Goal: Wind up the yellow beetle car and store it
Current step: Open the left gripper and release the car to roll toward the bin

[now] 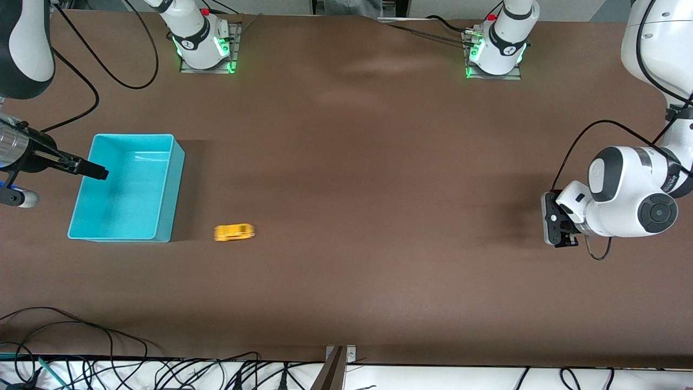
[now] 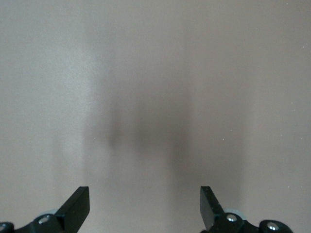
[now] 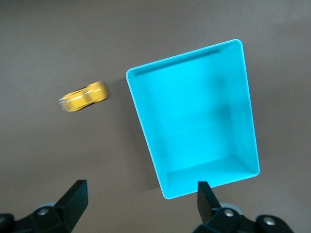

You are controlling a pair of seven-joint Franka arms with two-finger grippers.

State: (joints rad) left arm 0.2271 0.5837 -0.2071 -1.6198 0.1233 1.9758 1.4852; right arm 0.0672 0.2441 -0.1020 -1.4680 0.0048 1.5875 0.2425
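Right gripper (image 1: 100, 173) sits at mid-left of the front frame, up over the outer rim of the turquoise bin (image 1: 162, 216), fingers spread wide, nothing between them. Its wrist camera looks straight down: bin interior bare, yellow beetle car (image 3: 83, 97) showing upper left of that frame, outside the bin wall. In the front frame the car (image 1: 234, 232) is on the bench (image 1: 379, 162) just beside the bin's corner nearest the camera, toward the centre, clear of the bin and touching neither gripper. It looks smeared in both views, so it may be rolling; can't confirm from one shot. Left gripper (image 1: 560, 230) is parked low at the right edge of the front frame, well apart from everything; its wrist view shows bare bench, fingers (image 2: 77, 204) equally wide and empty. That arm is just waiting. My read: car is loose, not stored; the right arm is the one placed for the pick, since it hangs by the bin and the car is close. Risk: tiny, rounded, on wheels, so it could scoot off under a sloppy pinch.
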